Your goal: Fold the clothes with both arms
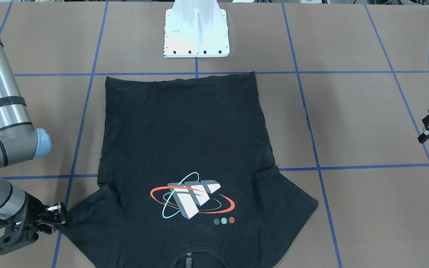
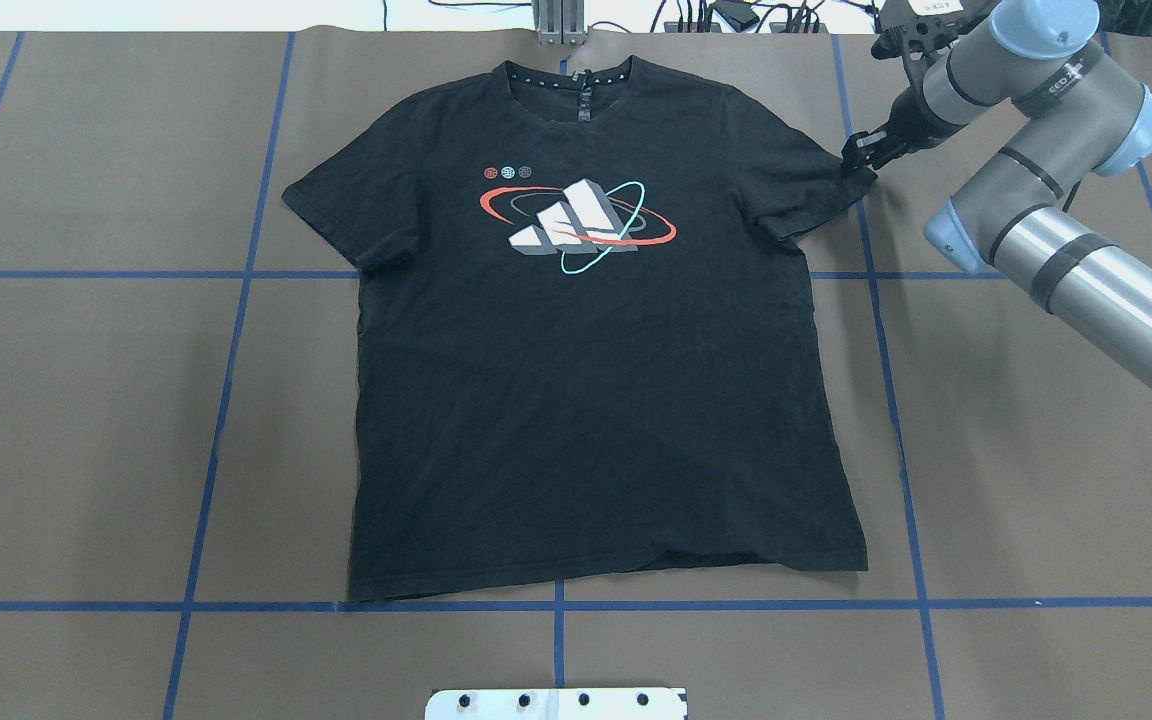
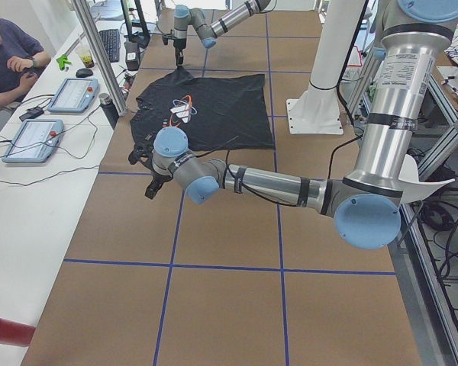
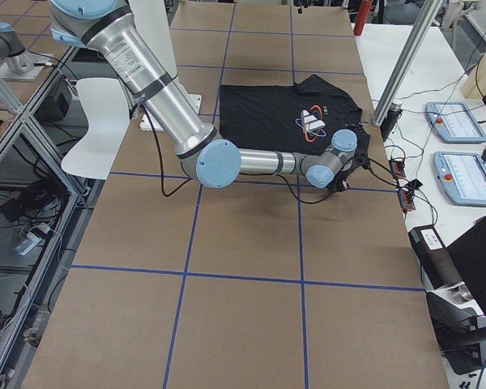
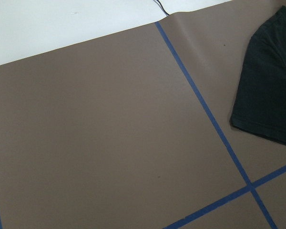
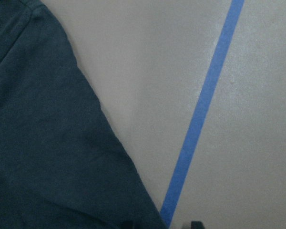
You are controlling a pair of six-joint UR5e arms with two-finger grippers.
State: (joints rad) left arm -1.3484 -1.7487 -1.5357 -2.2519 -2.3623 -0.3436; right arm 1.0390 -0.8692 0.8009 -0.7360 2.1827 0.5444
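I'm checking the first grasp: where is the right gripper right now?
In the overhead view the right gripper is at the upper right, at a sleeve tip of the T-shirt, beside a blue tape line.

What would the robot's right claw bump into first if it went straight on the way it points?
Probably the black T-shirt: the right claw points down at the sleeve tip, jaws apart, with the table just beneath. Its height above the cloth is unclear.
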